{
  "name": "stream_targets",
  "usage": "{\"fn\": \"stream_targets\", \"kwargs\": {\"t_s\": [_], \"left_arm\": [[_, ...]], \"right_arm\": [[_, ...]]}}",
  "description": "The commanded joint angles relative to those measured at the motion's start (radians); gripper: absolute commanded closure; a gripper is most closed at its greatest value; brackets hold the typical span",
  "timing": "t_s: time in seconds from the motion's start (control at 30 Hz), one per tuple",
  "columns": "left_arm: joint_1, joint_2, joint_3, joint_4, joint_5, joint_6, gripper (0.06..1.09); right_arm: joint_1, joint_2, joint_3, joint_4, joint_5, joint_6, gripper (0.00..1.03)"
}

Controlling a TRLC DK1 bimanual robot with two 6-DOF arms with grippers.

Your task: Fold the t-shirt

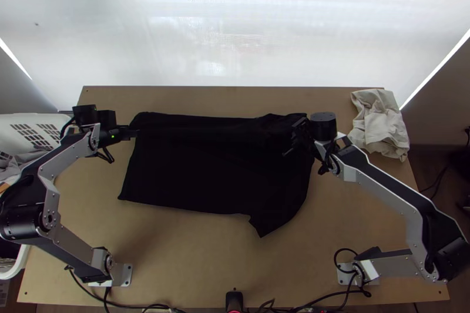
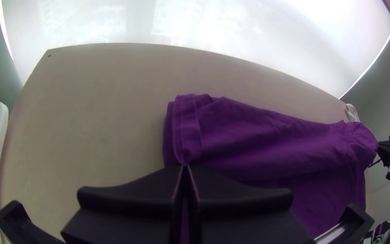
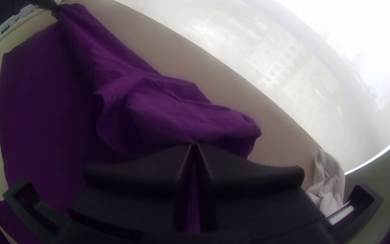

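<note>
While the shirt lies mid-desk w/ its far strip folded inward, the near half is spread out flat & a sleeve pokes toward the near edge. L tool is clenched on the strip's hem end; R tool has the other end pinched, fabric bunched a bit there. Progress: prob. 1st lengthwise fold, roughly in place but not laid neat. To do, I'd guess: let go, fold near side + sleeve in, then fold the length up. Farther out on the desk: crumpled pale cloth at far R corner, white basket off L side
</note>
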Motion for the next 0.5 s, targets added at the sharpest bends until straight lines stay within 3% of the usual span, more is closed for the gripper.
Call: {"fn": "stream_targets", "kwargs": {"t_s": [0.0,0.47], "left_arm": [[0.001,-0.023,-0.049,0.012,0.002,0.001,1.05],[-0.002,-0.072,-0.099,0.012,0.002,-0.005,1.05]], "right_arm": [[0.006,-0.019,-0.048,0.002,0.001,0.002,1.0],[0.022,-0.082,-0.099,-0.016,0.001,0.004,1.0]]}}
